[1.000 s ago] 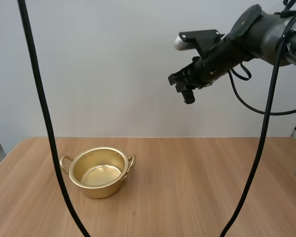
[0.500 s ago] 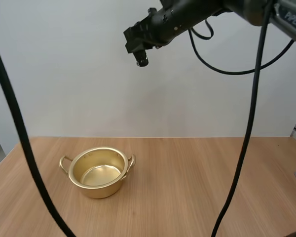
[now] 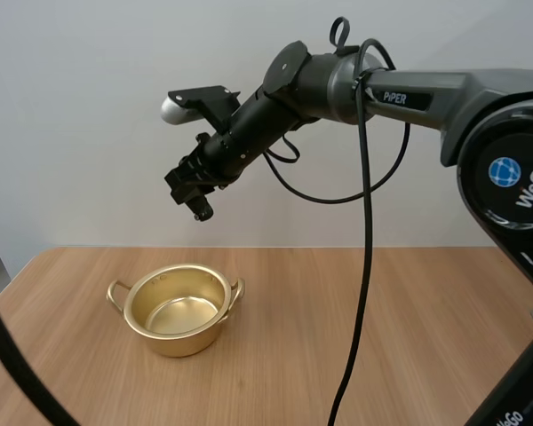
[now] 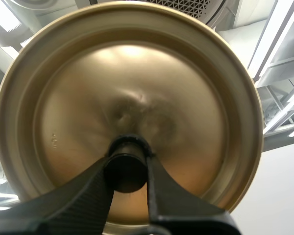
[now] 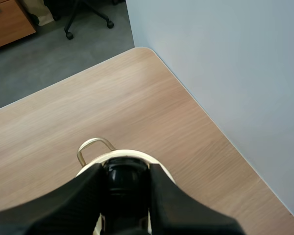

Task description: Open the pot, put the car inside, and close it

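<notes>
Wooden table (image 3: 382, 319), plain pale wall (image 3: 89, 106) behind, and the pot (image 3: 178, 311) sits open near the left end with nothing in it that I can see. Up above it the right gripper (image 3: 198, 209) hangs with tips pointing down, pinching a small dark lump that I take to be the car (image 5: 125, 178) — too little of it pokes out to be sure. From the right wrist camera the pot sits straight under that gripper, so the aim looks decent. Meanwhile the left gripper (image 4: 129, 165) is clamped on the black knob (image 4: 127, 176) of the lid (image 4: 186, 98), which is held up in the air and not on the pot.

What I'd worry about is height. Let go from up there and the car can clip the rim, bounce, or skid off across the table. It needs to come down close to the opening first.

Second thing — the high view puts the right gripper a touch to the right of the pot's middle, so a straight drop might land on the edge rather than inside. Hard to judge from that angle though.

The lid is gripped by a small round knob, so it may swivel or tilt in the grip and go on crooked. Both arms heading for one pot could also bump if the right one isn't clear first.
</notes>
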